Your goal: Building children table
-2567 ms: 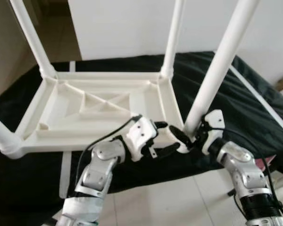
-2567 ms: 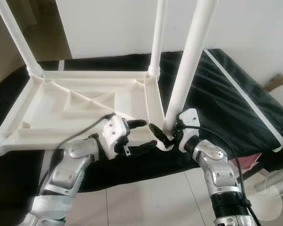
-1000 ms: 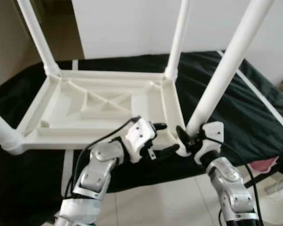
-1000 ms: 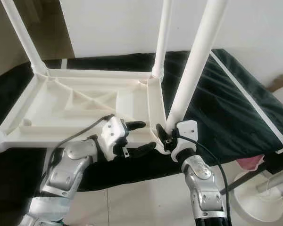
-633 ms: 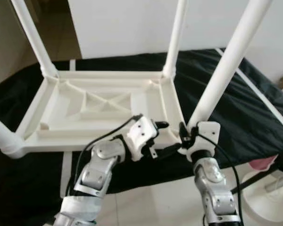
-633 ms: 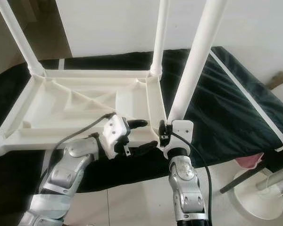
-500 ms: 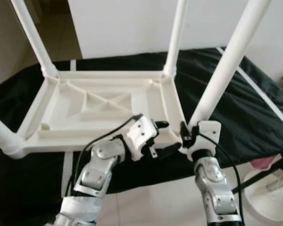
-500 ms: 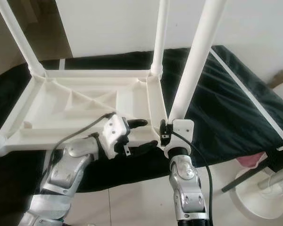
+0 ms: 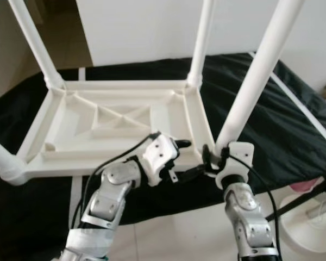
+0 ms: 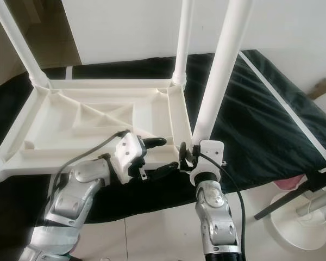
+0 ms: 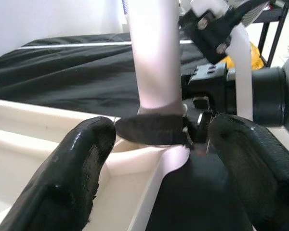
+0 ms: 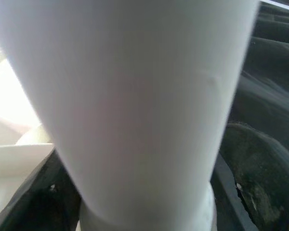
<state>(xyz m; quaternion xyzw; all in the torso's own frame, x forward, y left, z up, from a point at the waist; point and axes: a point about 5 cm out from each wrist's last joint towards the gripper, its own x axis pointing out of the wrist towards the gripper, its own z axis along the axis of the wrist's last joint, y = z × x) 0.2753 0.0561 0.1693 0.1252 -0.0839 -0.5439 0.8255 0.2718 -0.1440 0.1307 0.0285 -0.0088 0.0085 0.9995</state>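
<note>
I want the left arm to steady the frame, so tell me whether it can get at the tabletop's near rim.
Probably yes. The left end effector already hovers open at the upside-down tabletop's near rim, beside the right end effector clamped on the near leg; nothing lies between.

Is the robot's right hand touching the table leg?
Touching. In the left wrist view, a black finger of the right hand wraps against the base of the leg.
</note>
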